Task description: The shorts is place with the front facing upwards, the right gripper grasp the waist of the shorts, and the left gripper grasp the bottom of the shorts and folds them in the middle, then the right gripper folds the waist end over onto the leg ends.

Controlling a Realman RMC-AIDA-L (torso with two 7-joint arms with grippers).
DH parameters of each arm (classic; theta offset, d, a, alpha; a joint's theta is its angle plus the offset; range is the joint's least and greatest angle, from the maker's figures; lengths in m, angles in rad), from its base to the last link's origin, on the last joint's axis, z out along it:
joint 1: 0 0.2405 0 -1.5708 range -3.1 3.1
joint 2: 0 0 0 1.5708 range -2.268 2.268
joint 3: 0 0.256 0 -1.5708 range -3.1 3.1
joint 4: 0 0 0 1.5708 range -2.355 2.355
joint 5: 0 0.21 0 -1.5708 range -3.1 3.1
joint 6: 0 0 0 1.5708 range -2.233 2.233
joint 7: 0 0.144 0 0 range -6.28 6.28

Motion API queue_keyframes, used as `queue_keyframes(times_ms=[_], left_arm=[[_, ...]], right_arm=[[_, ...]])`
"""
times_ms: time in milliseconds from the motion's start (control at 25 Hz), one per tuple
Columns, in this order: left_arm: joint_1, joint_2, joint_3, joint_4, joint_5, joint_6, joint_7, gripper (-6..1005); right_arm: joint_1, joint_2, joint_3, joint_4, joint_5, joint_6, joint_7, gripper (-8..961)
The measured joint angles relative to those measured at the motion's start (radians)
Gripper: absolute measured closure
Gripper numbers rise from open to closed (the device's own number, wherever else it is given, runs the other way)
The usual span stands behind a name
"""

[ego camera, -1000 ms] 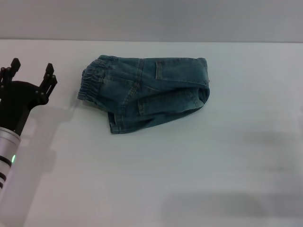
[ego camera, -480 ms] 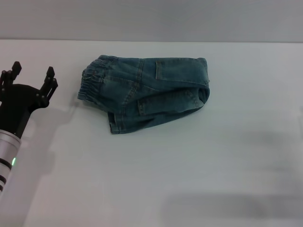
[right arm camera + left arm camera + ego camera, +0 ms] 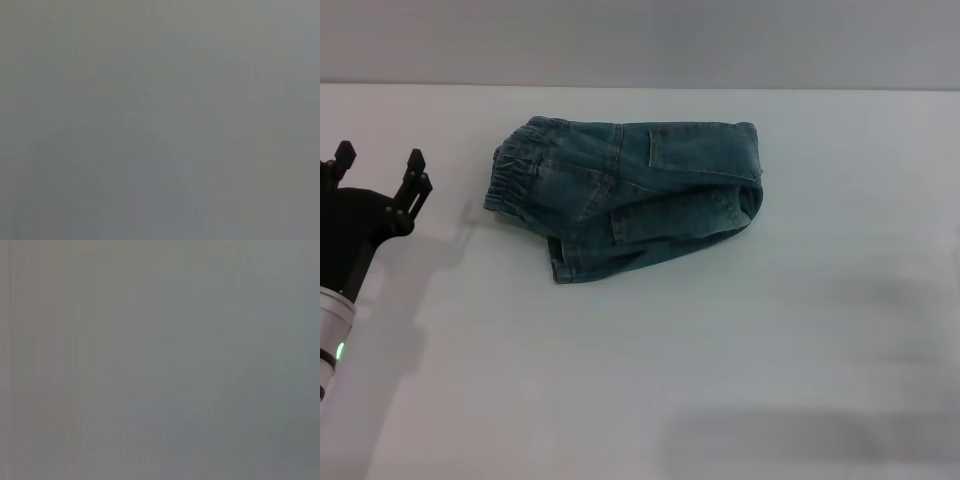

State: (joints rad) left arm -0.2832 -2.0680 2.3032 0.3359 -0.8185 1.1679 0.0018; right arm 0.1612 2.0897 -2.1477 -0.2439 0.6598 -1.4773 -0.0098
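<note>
The left wrist view gives one flat field of grey from edge to edge — no outline, no edge of cloth, no finger of a claw can be made out in it. The tone runs a little warmer toward one side and a little cooler and bluer toward the other, with faint upright streaks across it — what surface this is, I cannot tell.

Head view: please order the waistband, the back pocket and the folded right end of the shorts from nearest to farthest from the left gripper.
From the left gripper, open at the table's left edge:
1. Waistband, the left end of the shorts.
2. Back pocket, upper middle.
3. Folded end, far right.
</note>
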Motion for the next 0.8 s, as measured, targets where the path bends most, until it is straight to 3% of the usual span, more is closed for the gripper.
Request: queue_keyframes(times_ms=[400,800], left_arm=[[0.008,0.0,0.007,-0.007,0.003,0.019,0.012,204],[0.025,-0.001,0.008,-0.009,0.001,0.023,0.014,204]], right_arm=[[0.001,0.0,-0.009,0.009,-0.002,0.008,-0.027,517],[-0.003,0.0,-0.023,-0.001,-0.005,0.022,-0.181,517]])
